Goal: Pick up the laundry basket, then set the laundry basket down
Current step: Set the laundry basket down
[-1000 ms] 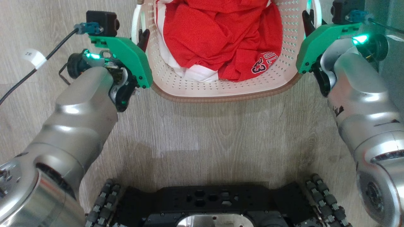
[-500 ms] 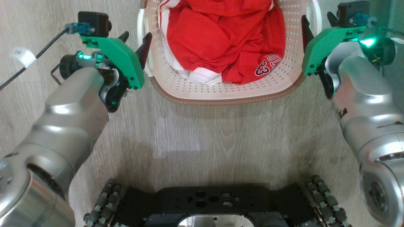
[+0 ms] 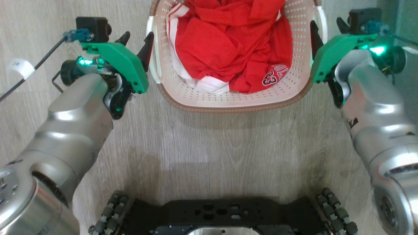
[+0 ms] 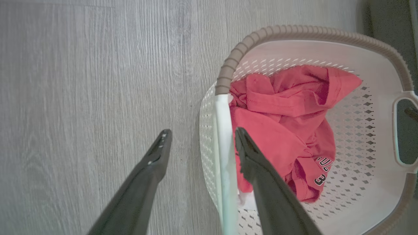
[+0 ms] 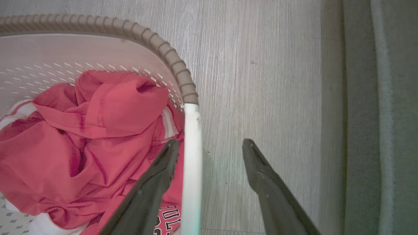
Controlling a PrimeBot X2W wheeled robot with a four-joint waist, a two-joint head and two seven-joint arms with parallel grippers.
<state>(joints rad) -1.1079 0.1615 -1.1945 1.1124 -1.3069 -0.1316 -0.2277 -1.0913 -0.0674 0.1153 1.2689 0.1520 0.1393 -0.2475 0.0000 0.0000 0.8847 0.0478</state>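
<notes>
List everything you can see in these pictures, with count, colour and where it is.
laundry basket: 1, cream-white perforated with brown rim and white side handles, on the floor ahead of the robot
red garment: 1, red with dark lettering, crumpled inside the basket
white cloth: 1, white, under the red garment
floor: 1, grey wood-look, under everything
grey-green strip: 1, along the floor beyond the right claw; cannot tell what it is
cable: 1, black with a white tag, running off from the left wrist
left claw: 1, dark fingers, open astride the basket's left handle
right claw: 1, dark fingers, open astride the right handle
left arm: 1, silver, lower left
right arm: 1, silver, lower right
base: 1, black, bottom centre
</notes>
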